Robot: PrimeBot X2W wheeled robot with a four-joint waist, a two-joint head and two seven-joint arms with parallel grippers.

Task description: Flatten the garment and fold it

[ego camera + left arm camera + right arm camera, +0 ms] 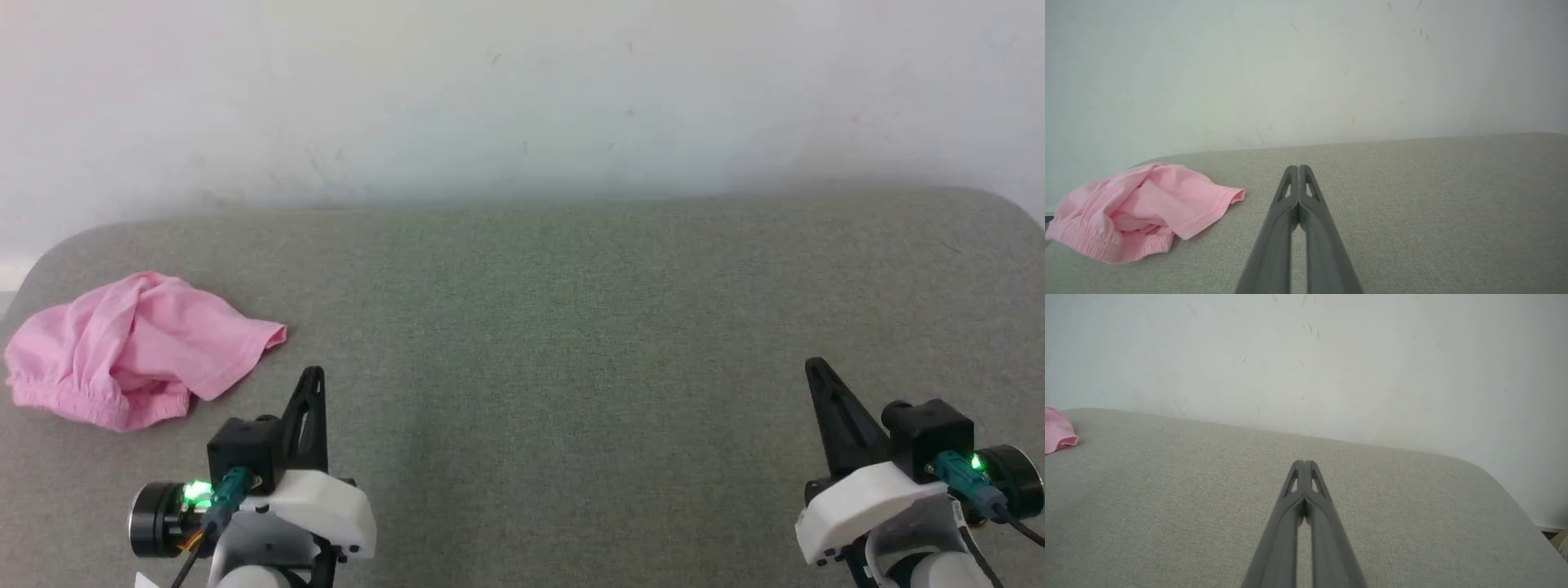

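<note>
The pink garment (pixel 135 347) lies crumpled in a heap at the far left of the grey cloth-covered table (pixel 571 327), its gathered waistband toward the front. In the left wrist view the garment (pixel 1143 208) sits left of my fingers. A corner of the garment (pixel 1057 435) peeks in at the left edge of the right wrist view. My left gripper (pixel 313 377) is shut and empty, just right of and nearer than the heap, not touching it. My right gripper (pixel 815 367) is shut and empty at the lower right, far from the cloth. In the wrist views the left gripper (pixel 1298 168) and right gripper (pixel 1303 463) have tips pressed together.
A pale wall (pixel 522 98) rises right behind the table's back edge. The table has rounded corners at the far left and far right. A small dark gap of floor (pixel 1551 533) shows past the right corner.
</note>
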